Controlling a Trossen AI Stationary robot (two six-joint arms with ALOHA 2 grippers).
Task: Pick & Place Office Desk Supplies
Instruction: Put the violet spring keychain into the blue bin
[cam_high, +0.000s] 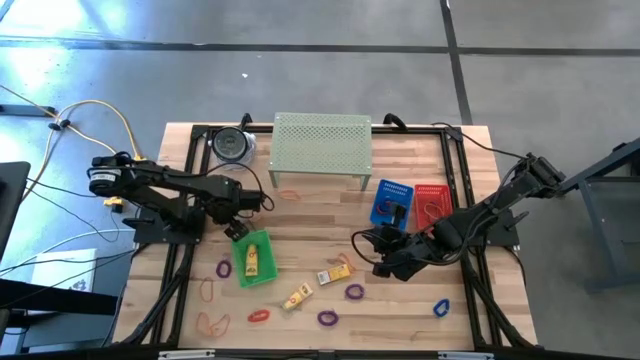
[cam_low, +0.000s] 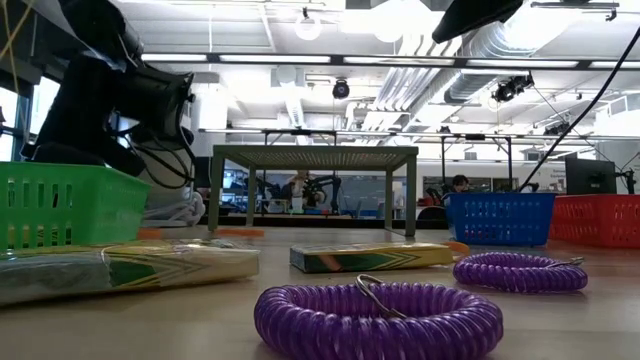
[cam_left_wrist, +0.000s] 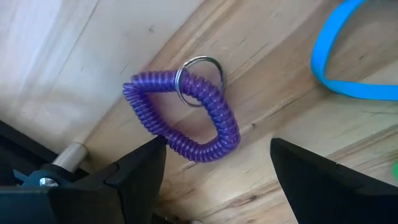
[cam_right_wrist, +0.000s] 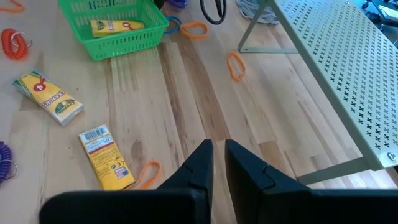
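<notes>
Purple coil loop (cam_left_wrist: 186, 115) with a metal ring lies on the table (cam_high: 300, 225) ahead of the left gripper (cam_left_wrist: 217, 165) and off to the left, reaching past the left one of its two fingers, which stand wide apart and hold nothing. The loop's long axis seems to run slantwise across the gap between the fingers rather than along it, so I judge a straight descent would not bracket it. A blue loop (cam_left_wrist: 348, 56) lies just beyond. In the high view the left gripper (cam_high: 238, 228) hangs by the upper end of the green basket (cam_high: 240, 262), which holds one yellow packet (cam_high: 253, 258). The right gripper (cam_high: 385, 262) sits mid-table with its fingers nearly shut on nothing; two yellow packets (cam_high: 335, 272) (cam_high: 296, 296) and more purple loops (cam_high: 354, 292) (cam_high: 327, 318) lie nearer to it. The blue basket (cam_high: 392, 203) holds something dark I cannot identify; the red basket (cam_high: 432, 200) shows thin loops. The pale-green perforated shelf (cam_high: 322, 143) stands behind.
</notes>
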